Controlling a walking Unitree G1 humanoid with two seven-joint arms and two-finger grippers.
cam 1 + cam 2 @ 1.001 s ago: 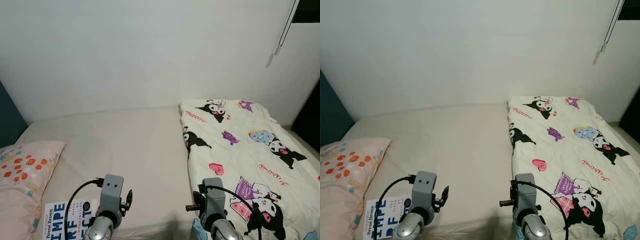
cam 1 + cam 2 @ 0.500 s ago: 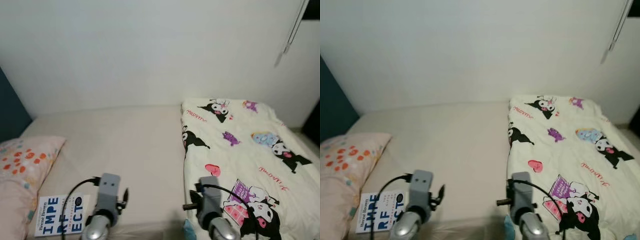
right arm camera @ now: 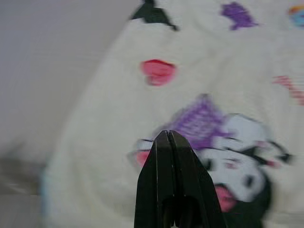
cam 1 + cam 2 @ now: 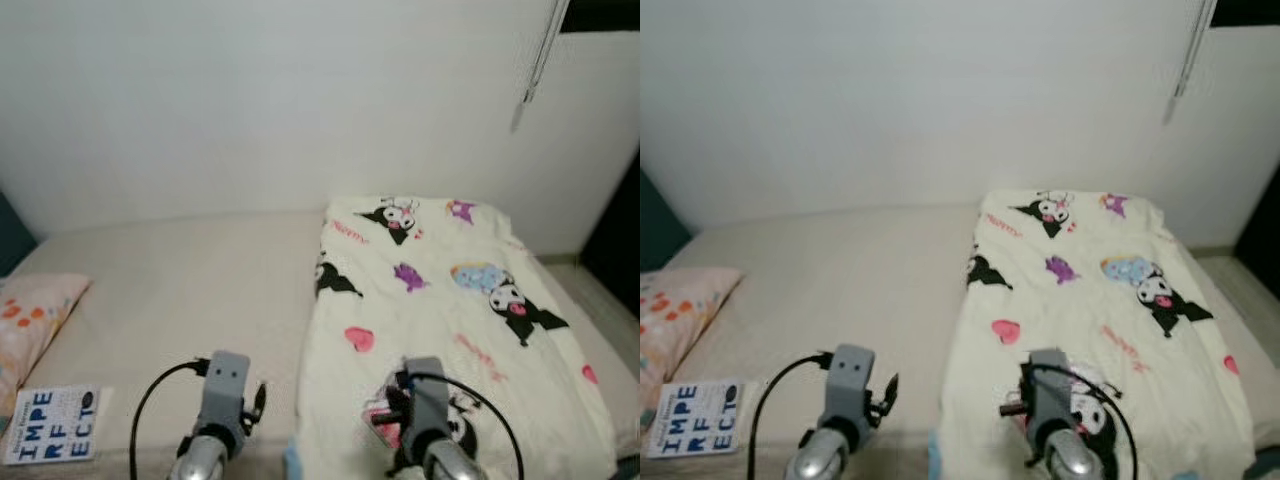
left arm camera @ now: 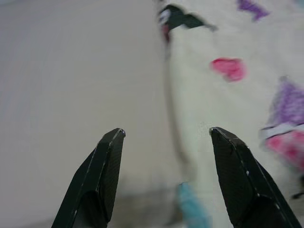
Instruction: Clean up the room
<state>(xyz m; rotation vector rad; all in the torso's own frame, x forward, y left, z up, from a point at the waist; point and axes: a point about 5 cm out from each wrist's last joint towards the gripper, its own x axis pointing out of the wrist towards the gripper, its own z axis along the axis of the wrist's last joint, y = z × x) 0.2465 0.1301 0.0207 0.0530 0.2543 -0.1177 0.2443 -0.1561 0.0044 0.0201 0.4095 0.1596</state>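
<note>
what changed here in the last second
The camera swung to the robot's right, so the bed, cartoon blanket, book and pillow slid left in view. Nothing was grasped or released: left gripper open, right gripper shut and empty.

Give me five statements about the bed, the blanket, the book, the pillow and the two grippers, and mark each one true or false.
1. The blanket covers the right part of the bed. True.
2. The book lies on the blanket. False: it lies on the bare sheet near the bed's front left corner, beside the pillow.
3. The left gripper is open. True: its fingers stand apart with nothing between them.
4. The right gripper is open. False: its fingers are pressed together, above the blanket.
5. The pillow is plain white. False: it is pink with orange spots.
</note>
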